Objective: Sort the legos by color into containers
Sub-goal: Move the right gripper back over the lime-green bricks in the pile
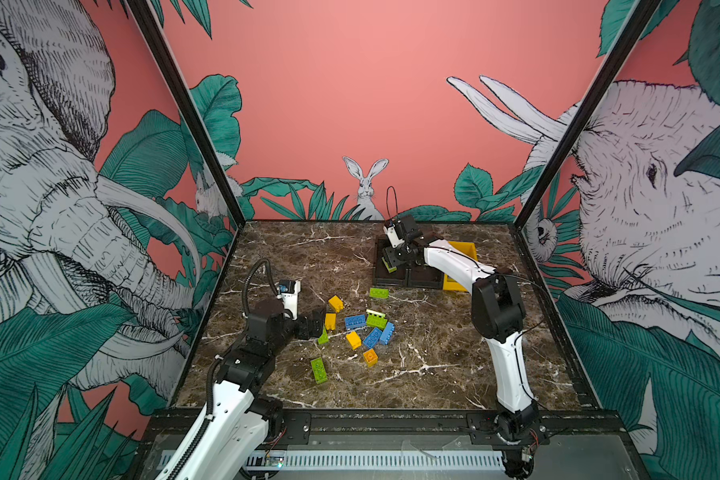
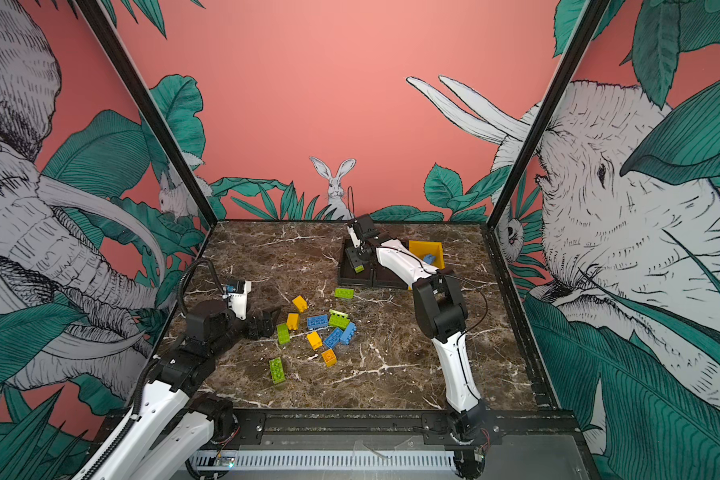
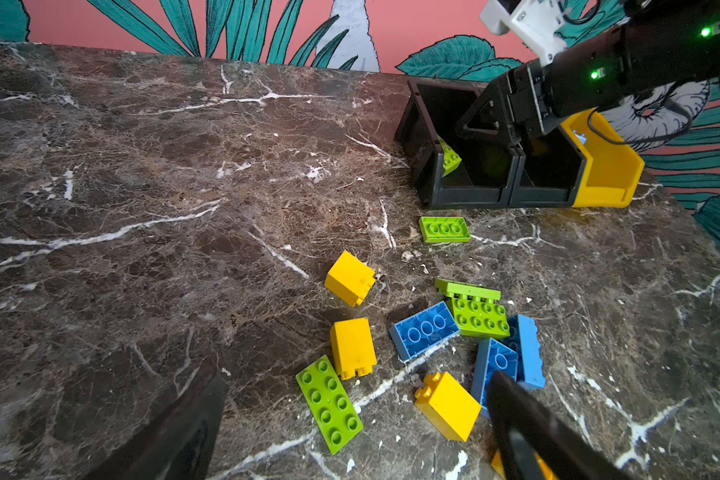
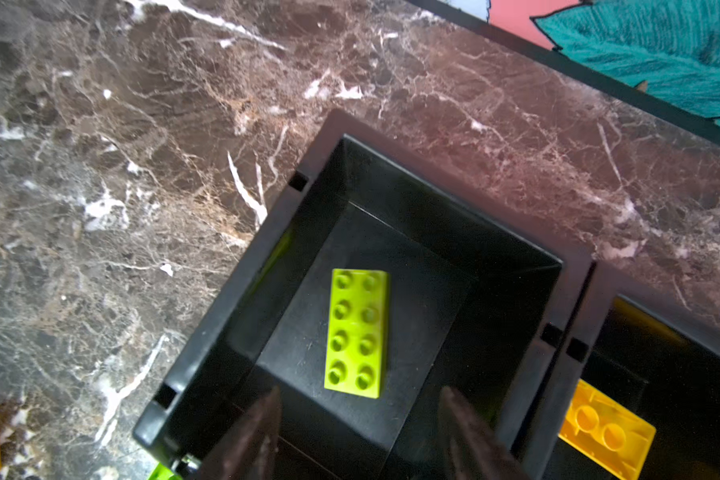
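Your right fingers (image 4: 262,432) hang parted, gripping nothing; the green brick (image 4: 357,332) is free inside the black bin (image 4: 217,316) beneath. Lift straight up, clear of its walls. Your left fingers (image 3: 528,428) gape empty above the loose legos (image 3: 425,332) on the desk (image 3: 142,166).

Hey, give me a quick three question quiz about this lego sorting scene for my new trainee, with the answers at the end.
1. True or false: the right gripper is clamped on a blue lego.
2. Which colour lego lies in the yellow bin? A green, B blue, C yellow.
3. Fill in: the black bin under the right gripper holds a ____ lego.
Key: 1 false, its jaws stand open. 2 B, the blue lego. 3 green, the green lego.
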